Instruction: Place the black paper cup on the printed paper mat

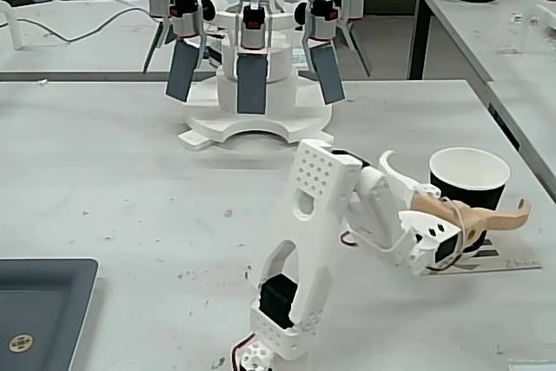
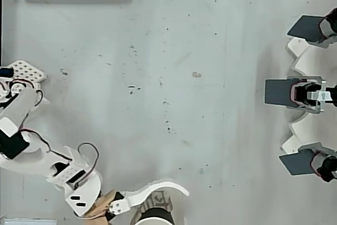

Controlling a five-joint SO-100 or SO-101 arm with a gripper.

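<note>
Risk: the hand (image 1: 486, 215) straddles the black paper cup (image 1: 469, 182); if either finger drags while pulling away, it could tip the cup or slide it off the printed paper mat (image 1: 508, 260).
Cause: 1 tan finger (image 1: 473, 215) crosses the cup's front, very close, touching or nearly so.
Hand: spread wide around the cup, not visibly squeezing.
Cup: upright on the mat, near the desk (image 1: 130, 171) right edge in the fixed view.
Arm: folded low, reaching right in that view.
</note>
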